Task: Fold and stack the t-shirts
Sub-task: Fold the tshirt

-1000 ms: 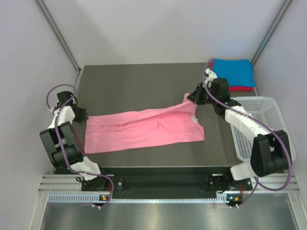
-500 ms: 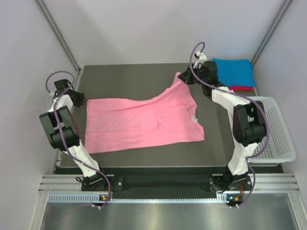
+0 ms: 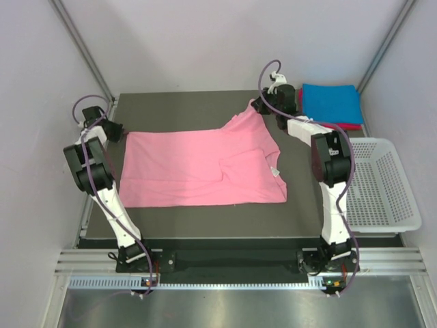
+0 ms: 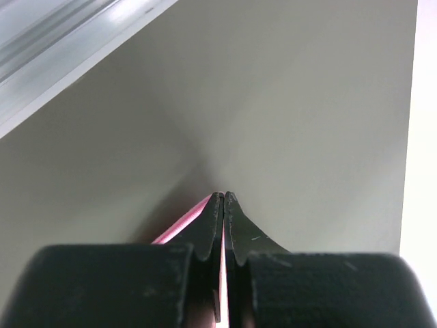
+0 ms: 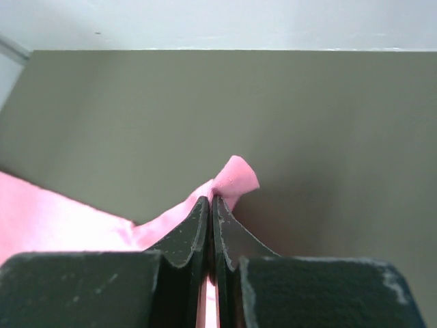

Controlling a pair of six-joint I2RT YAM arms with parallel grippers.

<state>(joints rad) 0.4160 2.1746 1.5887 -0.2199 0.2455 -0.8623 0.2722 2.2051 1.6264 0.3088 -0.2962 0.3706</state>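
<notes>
Pink t-shirt (image 3: 205, 167) sits pinched in left end effector (image 3: 120, 131) and right end effector (image 3: 255, 106); shallow corner grips could slip.

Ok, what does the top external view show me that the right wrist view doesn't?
Only top external: the whole pink t-shirt laid out on the table, the left gripper at its far-left corner, the blue t-shirt folded on the magenta-red t-shirt, and the white basket. Only right wrist: the fingers pressed together on a cloth fold, a pink tip poking past them. Both: the right gripper holding pink cloth over the dark table.
</notes>
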